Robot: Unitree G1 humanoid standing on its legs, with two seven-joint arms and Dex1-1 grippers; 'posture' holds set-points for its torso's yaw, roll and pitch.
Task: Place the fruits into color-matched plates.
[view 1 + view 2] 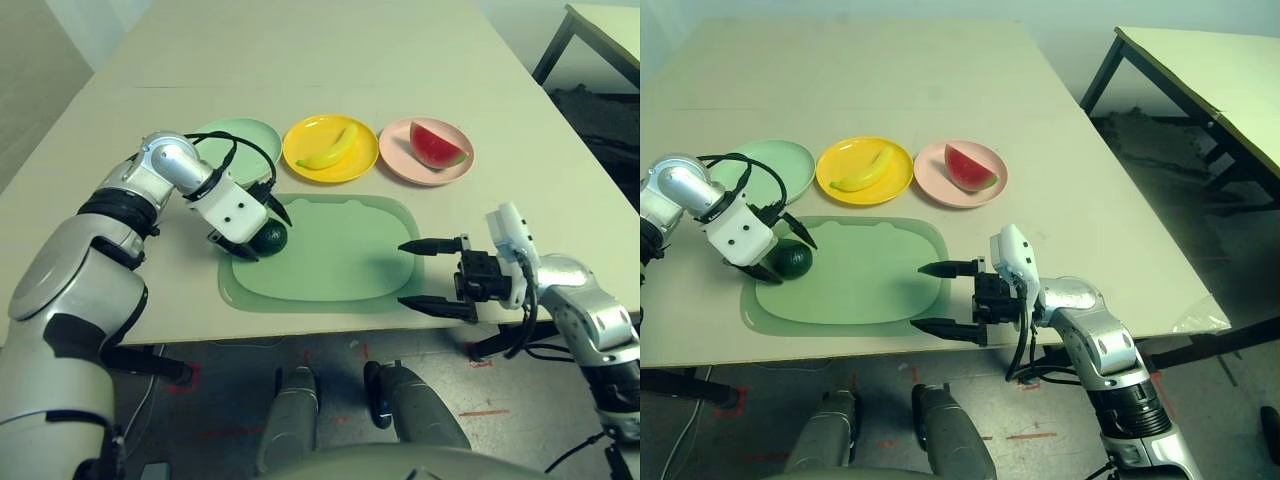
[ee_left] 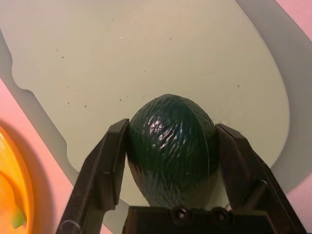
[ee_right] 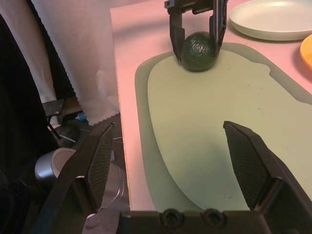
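Two fingers of the left gripper (image 2: 173, 146) are clamped on the avocado (image 2: 170, 141), one on each side of it. Avocado sits between them, at the left end of the green mat (image 1: 330, 255), nearest the robot's left. Right gripper (image 1: 425, 277): fingers apart, nothing between them, over the mat's right end, well apart from the avocado.

Three plates in a row beyond the mat: mint green plate (image 1: 258, 137) at left, bare on top, partly behind the left arm; yellow plate (image 1: 300, 130) in the middle, banana (image 1: 330, 150) on it; pink plate (image 1: 400, 168) at right, watermelon wedge (image 1: 435, 147) on it, red side showing, green rind.

Surface: pale table (image 1: 330, 60), mat near its front edge. Room: grey floor (image 1: 1010, 420) with red marks, second table (image 1: 1210, 75) with dark legs off to the right, pale wall (image 1: 1060, 35) behind.
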